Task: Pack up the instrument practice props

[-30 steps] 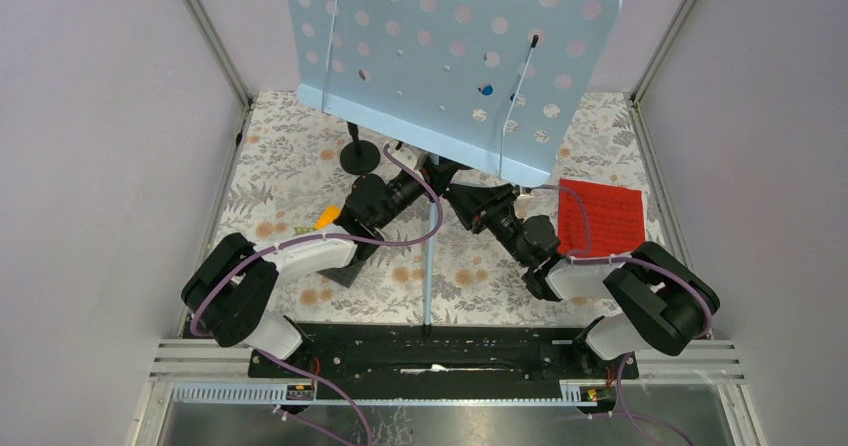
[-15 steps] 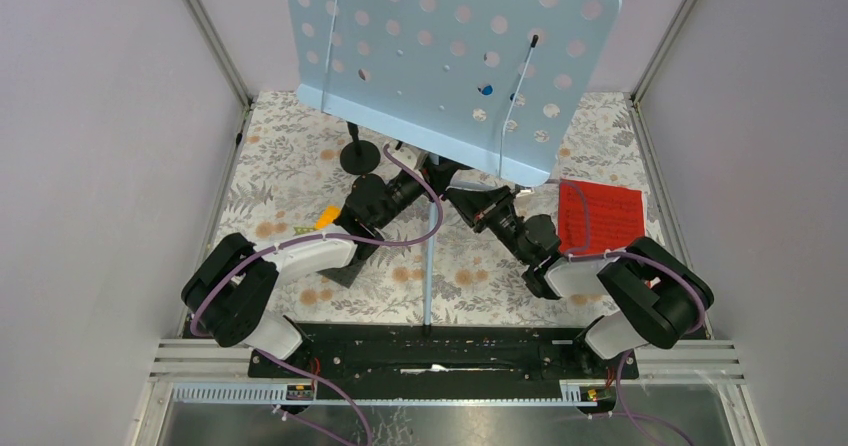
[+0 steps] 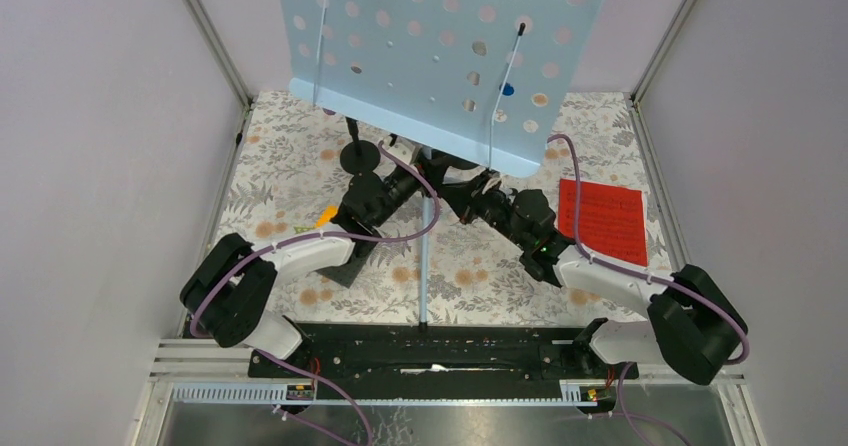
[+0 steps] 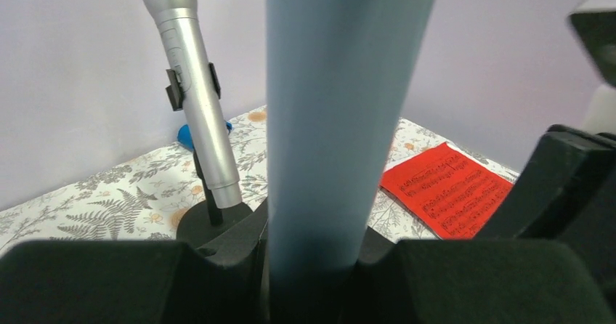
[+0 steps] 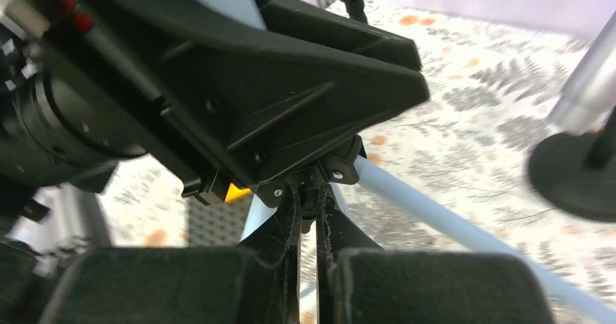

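Note:
The pale-blue perforated sheet-music holder [image 3: 440, 56] stands at the back, its pole [image 4: 341, 120] running down to tripod legs [image 3: 425, 266]. My left gripper [image 3: 422, 178] is shut on the pole, which fills the gap between its jaws in the left wrist view. My right gripper [image 5: 311, 193] is nearly closed, and its fingertips [image 5: 290, 208] pinch the black leg hub [image 5: 335, 170] under the left gripper. A silver microphone [image 4: 192, 84] stands in a black round mount [image 4: 211, 222]. A red music sheet [image 3: 601, 218] lies flat at the right. The purple microphone is partly in view at the back; the white sheet is out of view.
A small blue toy car [image 4: 187, 134] sits behind the microphone. An orange brick [image 3: 326, 216] and a dark grey studded plate [image 3: 345, 271] lie by the left arm. A pale-blue leg [image 5: 450, 219] crosses the floral mat. Grey walls close in both sides.
My right arm has turned its gripper under the holder. The holder's plate has shifted left and back. The left arm has stayed put.

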`<state>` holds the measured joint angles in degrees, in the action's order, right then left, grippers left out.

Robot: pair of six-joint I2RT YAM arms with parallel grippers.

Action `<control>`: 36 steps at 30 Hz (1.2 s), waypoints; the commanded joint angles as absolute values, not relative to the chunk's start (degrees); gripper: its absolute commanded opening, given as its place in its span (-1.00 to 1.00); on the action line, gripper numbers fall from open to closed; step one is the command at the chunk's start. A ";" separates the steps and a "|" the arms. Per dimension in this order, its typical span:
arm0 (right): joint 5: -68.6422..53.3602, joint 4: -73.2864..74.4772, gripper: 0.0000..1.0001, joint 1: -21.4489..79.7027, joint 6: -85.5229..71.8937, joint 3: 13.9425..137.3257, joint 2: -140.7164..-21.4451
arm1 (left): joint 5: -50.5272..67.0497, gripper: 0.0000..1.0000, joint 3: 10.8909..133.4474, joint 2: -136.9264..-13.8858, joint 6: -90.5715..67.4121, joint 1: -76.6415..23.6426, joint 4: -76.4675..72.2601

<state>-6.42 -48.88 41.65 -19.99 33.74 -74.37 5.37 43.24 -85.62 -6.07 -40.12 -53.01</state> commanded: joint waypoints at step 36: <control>36.78 -40.66 0.22 77.21 69.13 27.48 -72.73 | 3.10 -1.00 41.31 -91.10 -13.89 -40.35 -36.91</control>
<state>37.67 -43.07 73.93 78.78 29.12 -77.91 10.33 43.40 -86.02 -4.99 -42.35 -53.04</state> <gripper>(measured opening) 0.564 0.276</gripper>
